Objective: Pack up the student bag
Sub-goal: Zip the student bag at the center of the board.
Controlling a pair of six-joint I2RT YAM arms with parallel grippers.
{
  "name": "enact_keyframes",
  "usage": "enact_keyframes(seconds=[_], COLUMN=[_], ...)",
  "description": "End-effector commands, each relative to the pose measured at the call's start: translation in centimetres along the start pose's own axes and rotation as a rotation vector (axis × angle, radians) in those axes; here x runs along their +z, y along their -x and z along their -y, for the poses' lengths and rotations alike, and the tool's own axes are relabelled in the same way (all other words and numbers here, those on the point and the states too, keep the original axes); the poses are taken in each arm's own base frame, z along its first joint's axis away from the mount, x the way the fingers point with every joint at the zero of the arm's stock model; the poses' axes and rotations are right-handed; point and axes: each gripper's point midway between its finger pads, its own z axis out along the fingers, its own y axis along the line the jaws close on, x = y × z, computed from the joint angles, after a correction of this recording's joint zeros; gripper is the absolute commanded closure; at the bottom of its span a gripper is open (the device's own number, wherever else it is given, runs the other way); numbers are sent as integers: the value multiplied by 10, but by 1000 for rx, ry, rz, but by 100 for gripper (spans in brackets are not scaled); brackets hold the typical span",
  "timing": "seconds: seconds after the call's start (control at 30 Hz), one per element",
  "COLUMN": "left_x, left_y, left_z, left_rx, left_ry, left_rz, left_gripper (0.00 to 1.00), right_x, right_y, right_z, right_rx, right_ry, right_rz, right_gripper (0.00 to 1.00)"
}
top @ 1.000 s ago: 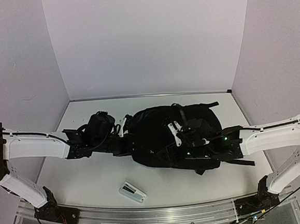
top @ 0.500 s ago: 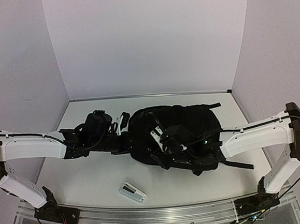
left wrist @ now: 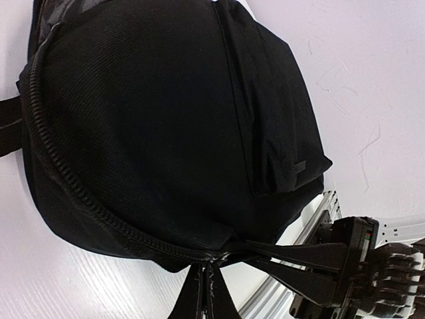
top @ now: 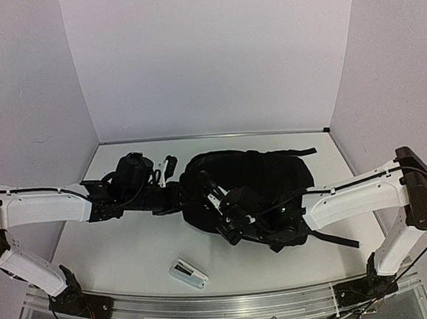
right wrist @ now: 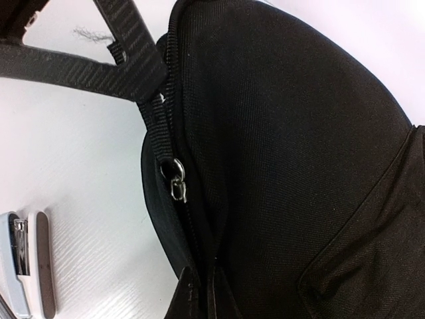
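- The student bag (top: 263,178) is lying flat mid-tabletop (top: 124,248), slightly toward 3 o'clock. It is showing black woven fabric, with a coiled zipper (left wrist: 60,179) running round its rim.
- It is likely behaving as a soft, limp, fairly light thing, sagging wherever it is lifted. Seams and the zipper edge are offering the firmest holds.
- The left tool (left wrist: 206,292) is pinching the zipper seam at the bag's 9 o'clock edge.
- The right tool (right wrist: 199,296) appears to be pinching the rim fold beside the zipper pull (right wrist: 176,188), near 7 o'clock.
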Motion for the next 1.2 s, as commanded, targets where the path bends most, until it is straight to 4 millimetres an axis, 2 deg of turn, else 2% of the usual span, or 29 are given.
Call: enact_keyframes(seconds=[0.0,0.13,0.37,0.63,0.8,0.93,1.07,1.17], left_x=[-16,-20,-35,-41,-37,-25,-17,-16], left_y=[46,58,90,112,123,124,120,112], left_z=[10,6,-5,-41,-52,-54,-47,-37], left_rx=[36,55,110,78,63,58,59,69], left_ry=[-18,-14,11,42,17,-19,-83,-157], left_rz=[123,142,205,215,224,200,163,131], left_gripper=[100,100,100,100,100,100,100,100], right_x=[-17,-22,-29,-40,-42,-47,-59,-67], right_y=[4,-1,-12,-19,-31,-44,-41,-27], right_z=[1,-2,-5,-2,-5,-8,0,5], right_rx=[35,55,79,129,151,167,208,232], right_ry=[17,41,64,84,106,119,117,116], right_rz=[14,5,-26,-32,-69,-102,-77,-36], right_gripper=[100,100,100,100,100,100,100,84])
